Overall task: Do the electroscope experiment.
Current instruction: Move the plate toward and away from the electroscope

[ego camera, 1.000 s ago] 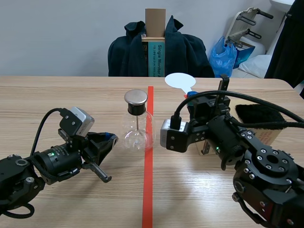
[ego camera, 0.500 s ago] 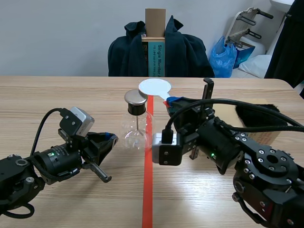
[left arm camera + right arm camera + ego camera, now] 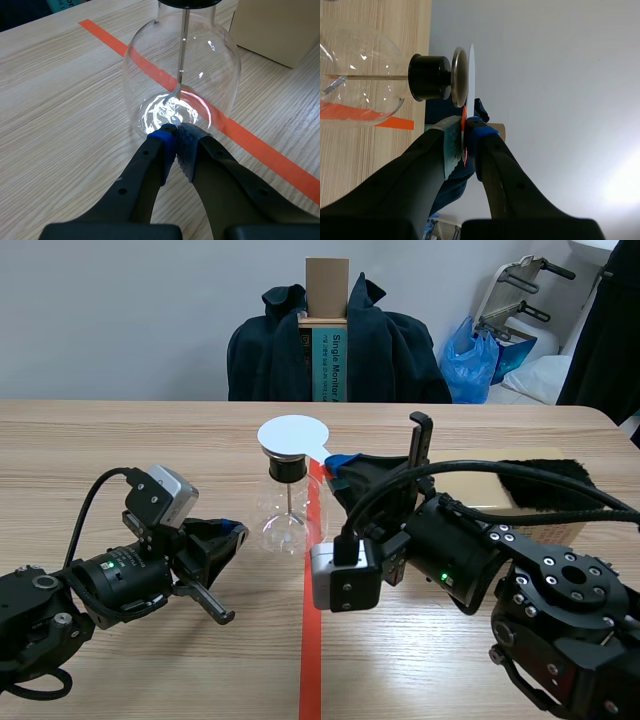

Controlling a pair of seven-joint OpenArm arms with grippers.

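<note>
The electroscope [image 3: 288, 508] is a clear glass flask [image 3: 181, 85] with a black stopper [image 3: 427, 77], a metal top plate [image 3: 459, 77] and a thin rod with foil inside. It stands on the red tape line at mid table. My right gripper [image 3: 336, 462] is shut on the red handle of a white disc paddle [image 3: 293, 435], and the disc [image 3: 471, 75] lies flat against the metal plate. My left gripper [image 3: 176, 141] rests low on the table, shut on nothing, its tips just short of the flask's base.
A tan cardboard box [image 3: 500, 491] with black fur [image 3: 545, 480] on it sits at the right, behind my right arm. Across the table stands a chair draped with a dark jacket [image 3: 335, 345]. A blue bag [image 3: 473, 360] lies at the back right.
My right arm has swung left with the paddle, carrying the white disc from right of the tape line to directly over the electroscope's top plate. The left arm has not moved.
</note>
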